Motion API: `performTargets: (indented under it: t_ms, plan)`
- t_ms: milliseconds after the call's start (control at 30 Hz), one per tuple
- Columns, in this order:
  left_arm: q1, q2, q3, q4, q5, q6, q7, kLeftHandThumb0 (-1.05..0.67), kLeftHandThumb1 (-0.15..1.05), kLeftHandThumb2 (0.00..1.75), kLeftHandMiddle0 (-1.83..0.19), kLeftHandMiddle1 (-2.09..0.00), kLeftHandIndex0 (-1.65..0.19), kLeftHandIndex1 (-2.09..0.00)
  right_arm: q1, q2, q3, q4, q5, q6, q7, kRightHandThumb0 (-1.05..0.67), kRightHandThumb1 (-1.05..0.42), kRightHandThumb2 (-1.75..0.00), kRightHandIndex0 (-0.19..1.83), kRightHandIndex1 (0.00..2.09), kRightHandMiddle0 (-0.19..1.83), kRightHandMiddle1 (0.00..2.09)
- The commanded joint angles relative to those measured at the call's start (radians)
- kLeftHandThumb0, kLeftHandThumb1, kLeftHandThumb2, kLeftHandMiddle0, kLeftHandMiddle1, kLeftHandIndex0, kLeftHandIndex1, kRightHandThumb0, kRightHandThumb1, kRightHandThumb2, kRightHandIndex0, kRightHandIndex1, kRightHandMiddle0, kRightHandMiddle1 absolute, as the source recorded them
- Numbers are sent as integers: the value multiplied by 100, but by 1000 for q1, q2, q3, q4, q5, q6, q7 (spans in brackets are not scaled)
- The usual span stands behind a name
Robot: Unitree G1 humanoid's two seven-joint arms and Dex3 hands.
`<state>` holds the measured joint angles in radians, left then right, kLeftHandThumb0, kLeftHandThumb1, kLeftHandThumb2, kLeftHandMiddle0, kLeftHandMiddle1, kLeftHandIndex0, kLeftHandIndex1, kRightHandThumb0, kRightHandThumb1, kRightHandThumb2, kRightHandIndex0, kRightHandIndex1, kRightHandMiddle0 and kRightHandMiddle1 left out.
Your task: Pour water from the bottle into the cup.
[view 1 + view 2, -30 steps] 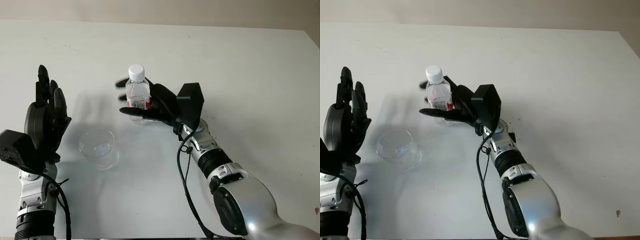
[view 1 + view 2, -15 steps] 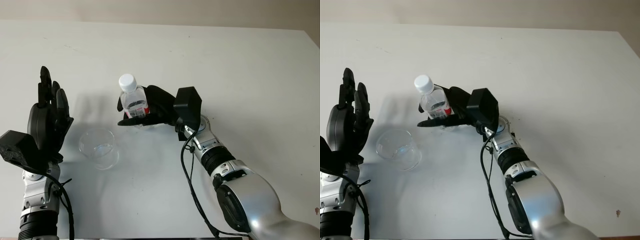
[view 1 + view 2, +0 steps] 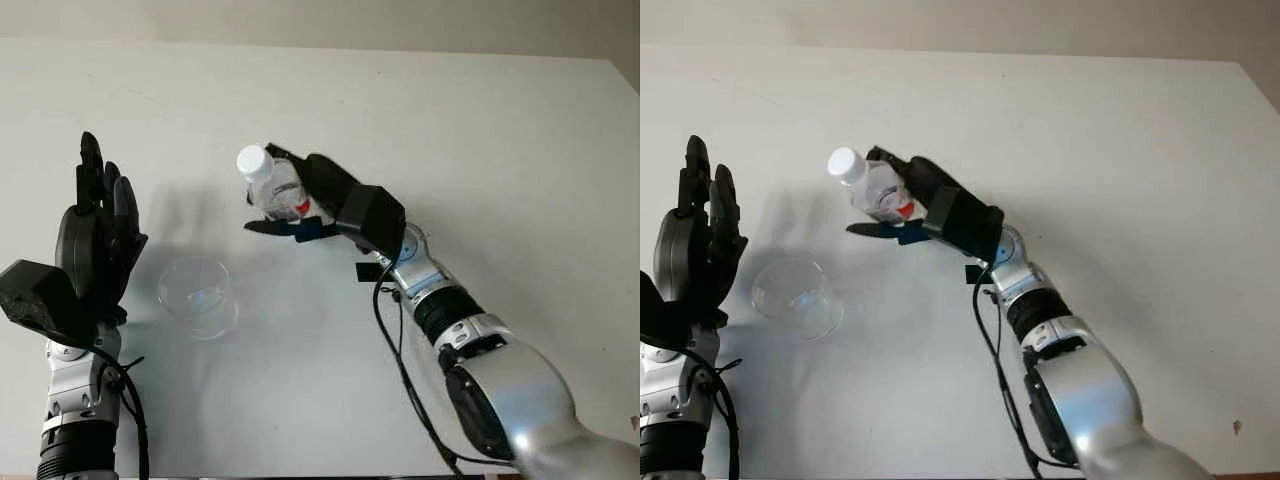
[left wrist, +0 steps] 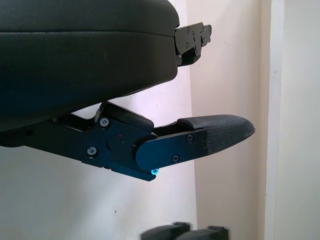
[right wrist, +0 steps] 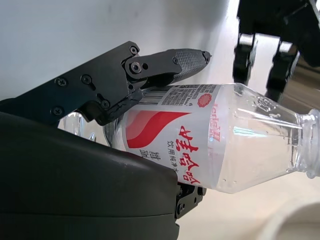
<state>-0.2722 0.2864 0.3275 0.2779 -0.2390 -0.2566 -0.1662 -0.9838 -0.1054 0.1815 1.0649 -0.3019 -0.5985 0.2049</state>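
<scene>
A clear water bottle (image 3: 272, 188) with a white cap and a red label is held off the table, tilted with its cap toward the left. My right hand (image 3: 310, 205) is shut on its body; the label (image 5: 175, 130) sits between the fingers. A clear glass cup (image 3: 197, 296) stands upright on the white table (image 3: 480, 150), below and left of the bottle's cap. My left hand (image 3: 92, 245) is raised at the left, open, apart from the cup.
The white table stretches wide to the right and back, ending at a beige wall. A black cable (image 3: 400, 370) hangs along my right forearm.
My right hand closed on the bottle and tilted its cap to the left toward the cup. The left hand barely moved.
</scene>
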Motion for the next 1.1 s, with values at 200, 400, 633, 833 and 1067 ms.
performTargets:
  t_ms: [200, 400, 633, 833, 1067]
  plan:
    - [14, -4, -4, -30, 7, 2, 7, -80, 105, 60, 19, 0, 19, 0, -82, -70, 109, -64, -191, -59, -197, -33, -105, -31, 108, 209, 75, 209]
    - [17, -8, -12, -39, 19, 13, 15, -80, 105, 60, 19, 0, 19, 0, -101, -88, 164, -69, -274, -78, -282, -32, -105, -26, 108, 209, 70, 209]
    - [21, -10, -16, -47, 25, 17, 19, -81, 105, 60, 19, 0, 19, 0, -123, -94, 244, -53, -389, -123, -448, -33, -105, -18, 111, 209, 73, 209]
    - [21, -12, -16, -42, 23, 15, 20, -81, 105, 60, 19, 0, 19, 0, -141, -97, 315, -47, -489, -119, -589, -37, -105, -18, 116, 209, 82, 209]
    - [14, -21, -16, -31, 20, 9, 20, -80, 105, 58, 19, 0, 19, 0, -162, -103, 389, -67, -609, -110, -795, -42, -105, -20, 123, 209, 88, 209]
